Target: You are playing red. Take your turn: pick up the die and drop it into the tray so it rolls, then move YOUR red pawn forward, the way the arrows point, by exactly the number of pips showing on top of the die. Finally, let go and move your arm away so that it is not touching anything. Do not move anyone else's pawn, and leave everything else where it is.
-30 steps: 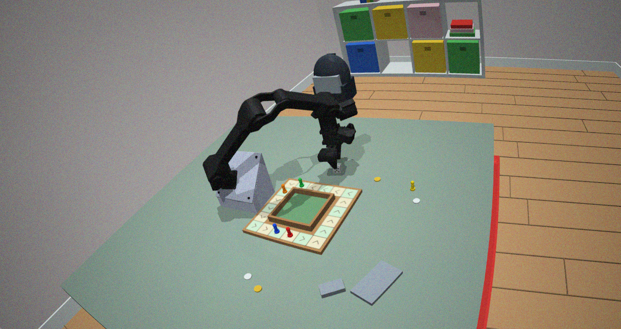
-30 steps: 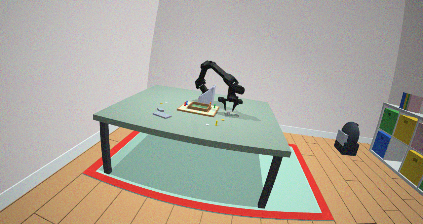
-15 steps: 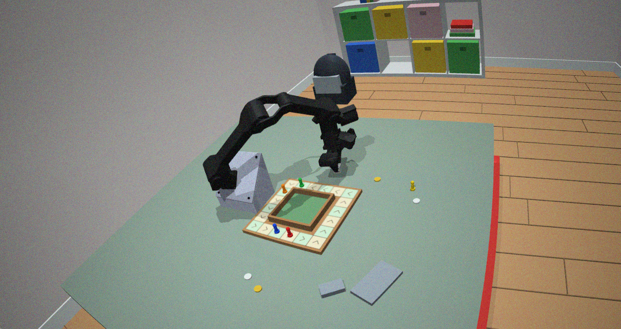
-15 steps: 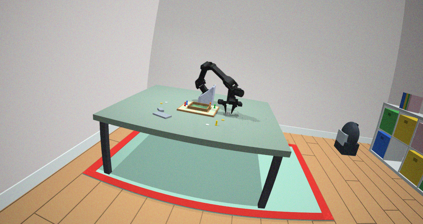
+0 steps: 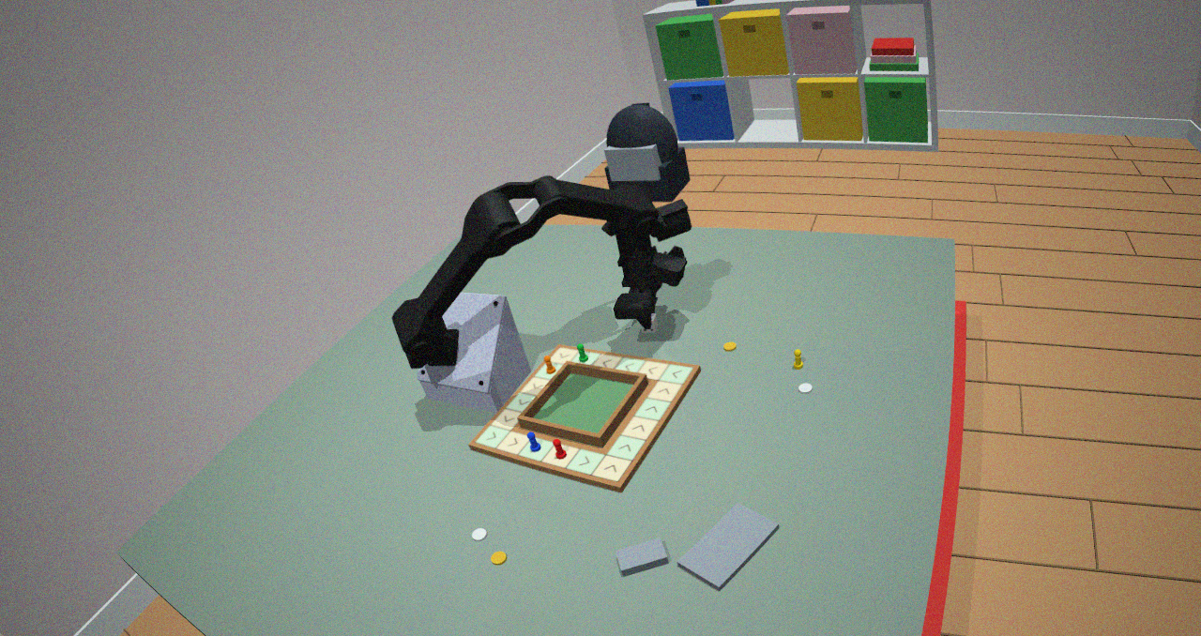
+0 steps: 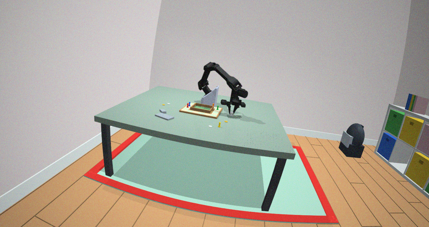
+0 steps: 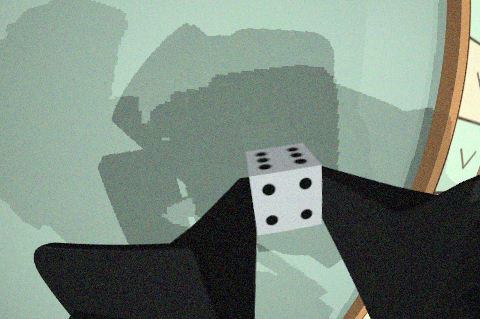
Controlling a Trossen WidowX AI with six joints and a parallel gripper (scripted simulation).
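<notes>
My gripper [image 7: 281,182] [image 6: 231,113] is shut on the white die [image 7: 286,204] [image 6: 231,114], beyond the board's far edge. In the wrist view the die shows four pips on the face toward the camera and six on another face. In the top view a fingertip mostly hides it. The die is at or close above the table top; I cannot tell which. The brown-walled tray [image 5: 560,433] with a green floor sits in the middle of the board and is empty. The red pawn [image 5: 559,448] [image 6: 187,105] stands on the board's near row, just right of the blue pawn [image 5: 533,442].
A green pawn [image 5: 582,353] and an orange pawn [image 5: 550,364] stand at the board's far left corner. A yellow pawn [image 5: 798,359] stands on the table right of the board, near yellow and white discs. Two grey blocks [image 5: 727,546] [image 5: 642,555] lie in front. The arm's grey base wedge is left.
</notes>
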